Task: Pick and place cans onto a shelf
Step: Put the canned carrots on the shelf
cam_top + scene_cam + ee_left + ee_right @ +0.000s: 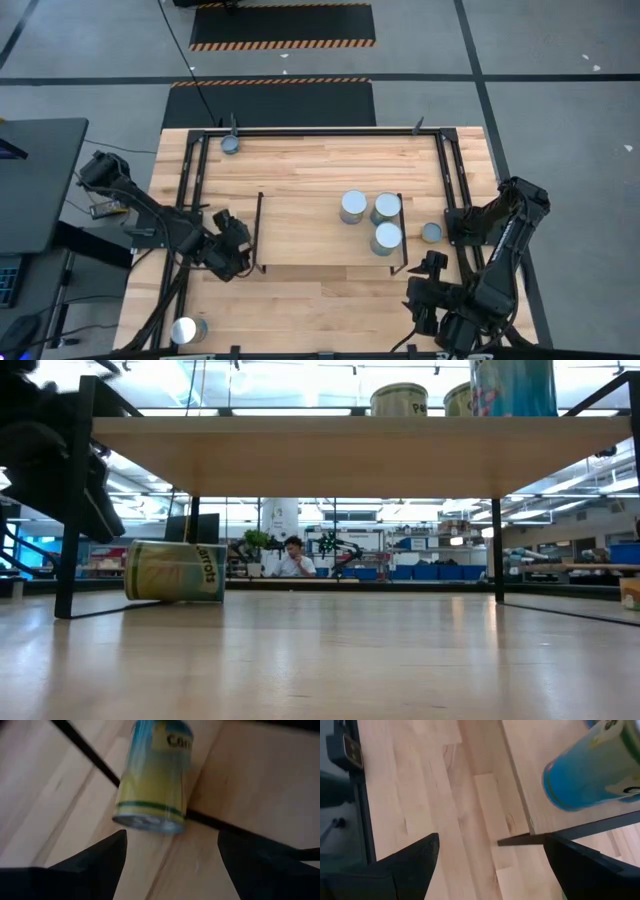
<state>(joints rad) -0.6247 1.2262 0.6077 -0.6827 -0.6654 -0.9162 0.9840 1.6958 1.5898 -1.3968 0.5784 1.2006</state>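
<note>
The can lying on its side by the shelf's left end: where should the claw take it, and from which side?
Probably around the middle of the tipped can's label, coming from above with the fingers on its two curved flanks, since it lies flat and its round ends face sideways. The open left claw lines up with it; the right claw waits, open.

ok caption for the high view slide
Three cans stand on the shelf; both grippers wait off its ends.

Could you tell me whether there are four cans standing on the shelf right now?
No, the high view shows only three cans standing on the shelf, clustered toward its right end.
</note>
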